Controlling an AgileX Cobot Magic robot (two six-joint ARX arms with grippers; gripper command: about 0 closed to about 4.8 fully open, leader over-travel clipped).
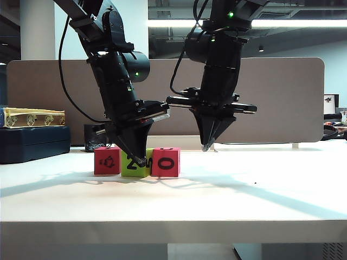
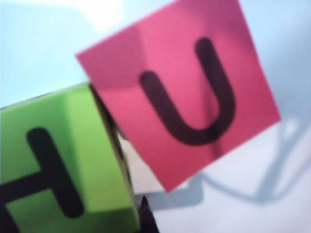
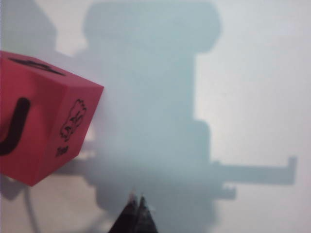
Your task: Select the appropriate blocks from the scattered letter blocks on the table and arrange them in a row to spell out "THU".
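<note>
Brown-grey divider panel (image 1: 282,97) behind blocks (image 1: 136,162), end effectors (image 1: 140,159) (image 1: 207,146)

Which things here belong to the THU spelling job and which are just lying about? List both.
Job:
- left pink-red block
- green block
- right pink-red block, U on top
- table
- left gripper, shut, at the green block
- right gripper, shut, right of the row

Lying about:
- divider panel
- black mug
- dark case

The right gripper (image 3: 137,206), fingertips pressed together, hangs over the white worktop (image 3: 252,73) and its own shadow; a red letter block (image 3: 46,126) sits just beside it, apart.
</note>
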